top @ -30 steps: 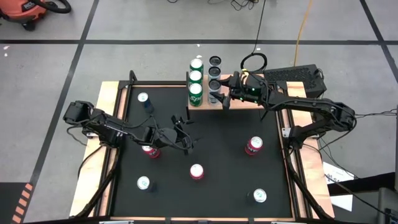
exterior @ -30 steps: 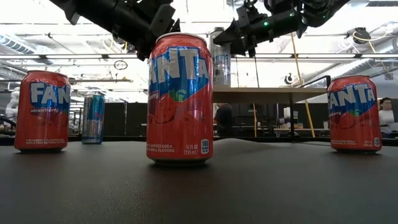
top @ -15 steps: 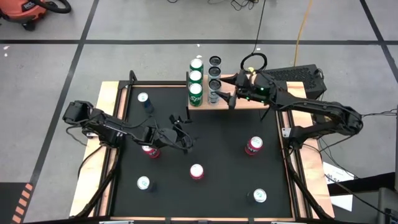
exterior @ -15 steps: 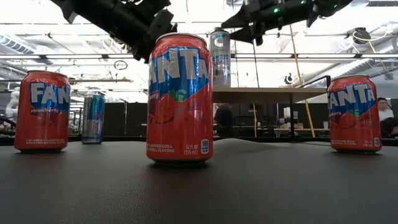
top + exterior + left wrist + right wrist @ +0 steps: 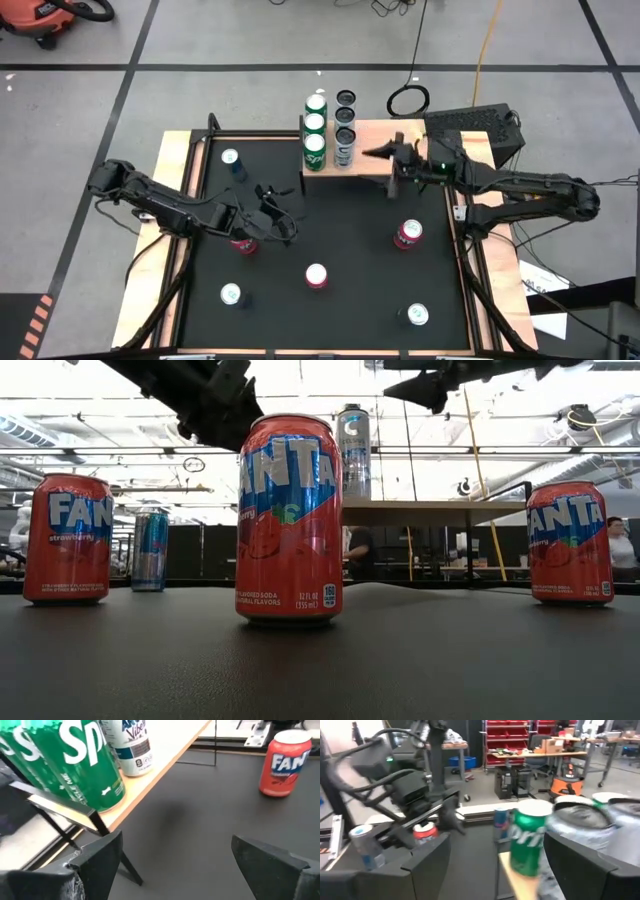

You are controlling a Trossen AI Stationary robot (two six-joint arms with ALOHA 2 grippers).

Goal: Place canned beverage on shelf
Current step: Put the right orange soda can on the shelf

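From above, the shelf [image 5: 365,150] is standing at the far edge of the surface [image 5: 330,230], carrying three green Sprite cans [image 5: 314,138] in a row and three pale cans [image 5: 345,132] just beside them. The right pincer [image 5: 388,160] is hanging over the bare part of the plank, fingers spread and holding nothing. The left pincer [image 5: 272,205] is hovering over the mat near a red Fanta can [image 5: 240,243], also spread wide and empty. More cans are waiting on the mat, one red Fanta [image 5: 407,235] among them, near the right arm.

From table height, the tall pale can [image 5: 353,450] is standing on the plank behind the big Fanta can [image 5: 289,520], with the right arm's dark tip close above it. A careless swing could be tipping that can off.

Through the left wrist camera, the open fingers [image 5: 95,857] are framing the shelf's thin black leg [image 5: 100,827]; a low sweep could be catching it and shaking the whole row.

Through the right wrist camera, a Sprite can [image 5: 530,840] is sitting close between the open fingers [image 5: 580,855]. I would judge any sideways drift likely to knock it.
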